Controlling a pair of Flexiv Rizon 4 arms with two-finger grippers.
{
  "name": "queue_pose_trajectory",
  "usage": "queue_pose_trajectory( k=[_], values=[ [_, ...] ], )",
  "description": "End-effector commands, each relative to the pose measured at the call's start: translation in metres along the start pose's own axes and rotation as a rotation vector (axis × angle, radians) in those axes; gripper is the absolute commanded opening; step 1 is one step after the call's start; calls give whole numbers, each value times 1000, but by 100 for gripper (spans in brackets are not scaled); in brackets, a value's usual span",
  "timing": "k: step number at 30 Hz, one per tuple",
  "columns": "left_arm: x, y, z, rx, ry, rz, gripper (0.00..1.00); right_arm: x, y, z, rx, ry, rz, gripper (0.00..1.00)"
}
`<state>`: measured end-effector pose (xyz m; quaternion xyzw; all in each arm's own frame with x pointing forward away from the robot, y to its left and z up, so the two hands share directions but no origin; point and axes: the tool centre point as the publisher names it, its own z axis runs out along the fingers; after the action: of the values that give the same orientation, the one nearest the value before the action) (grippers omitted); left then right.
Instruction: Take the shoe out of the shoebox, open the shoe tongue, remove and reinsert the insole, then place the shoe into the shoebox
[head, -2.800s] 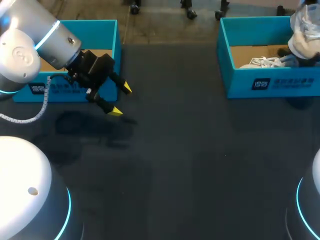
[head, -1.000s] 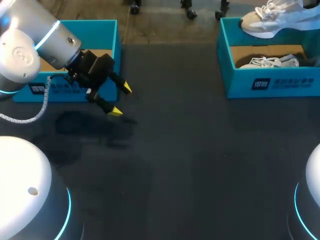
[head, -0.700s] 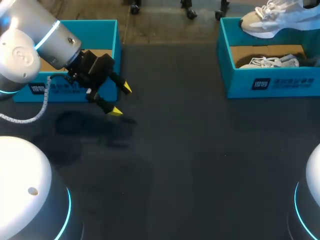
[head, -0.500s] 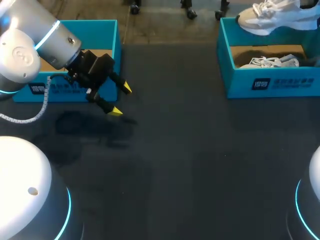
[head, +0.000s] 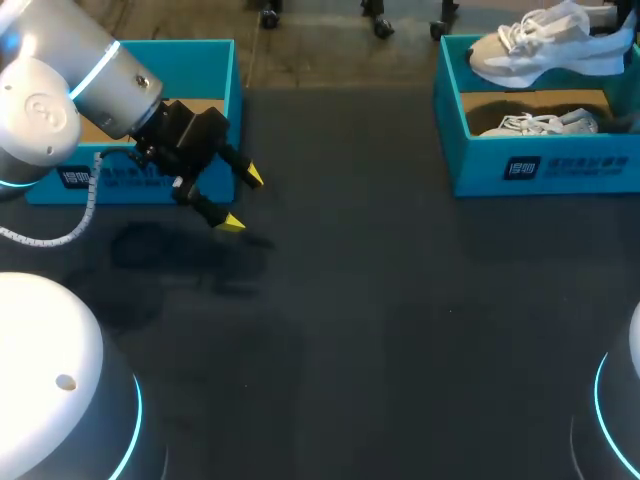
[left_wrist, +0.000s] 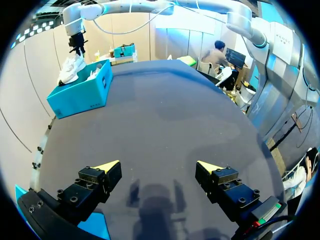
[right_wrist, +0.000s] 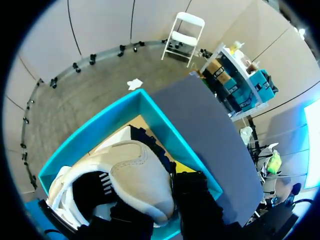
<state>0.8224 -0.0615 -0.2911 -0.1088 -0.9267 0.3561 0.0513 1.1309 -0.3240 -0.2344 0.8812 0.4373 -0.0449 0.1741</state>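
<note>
A white shoe (head: 545, 50) hangs sideways above the teal shoebox (head: 540, 168) at the table's back right, toe pointing left. In the right wrist view my right gripper (right_wrist: 167, 186) is shut on that shoe (right_wrist: 132, 177) at its heel collar, over the open box (right_wrist: 167, 122). A second white shoe (head: 535, 124) lies inside the box. My left gripper (head: 240, 200) hovers open and empty over the table at the left, in front of another teal box (head: 215, 55). The left wrist view shows its fingers (left_wrist: 107, 169) spread wide over bare tabletop, with the shoebox (left_wrist: 82, 92) far ahead.
The dark table mat (head: 380, 300) stretches between the two teal boxes and toward the front. My arms' white bases sit at the front left and front right corners.
The held shoe has drifted a little left and down over the right box, and before that it swung up from hanging at the far right. The left arm has not moved.
</note>
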Motion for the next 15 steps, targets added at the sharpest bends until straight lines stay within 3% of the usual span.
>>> queue_pose_trajectory(
  k=[1, 15],
  values=[
    [1, 0, 0, -2, -1, 0, 100, 3, -4, 10, 2, 9, -6, 0],
    [1, 0, 0, -2, -1, 0, 100, 7, 2, 40, 11, -7, 16, 0]
  ],
)
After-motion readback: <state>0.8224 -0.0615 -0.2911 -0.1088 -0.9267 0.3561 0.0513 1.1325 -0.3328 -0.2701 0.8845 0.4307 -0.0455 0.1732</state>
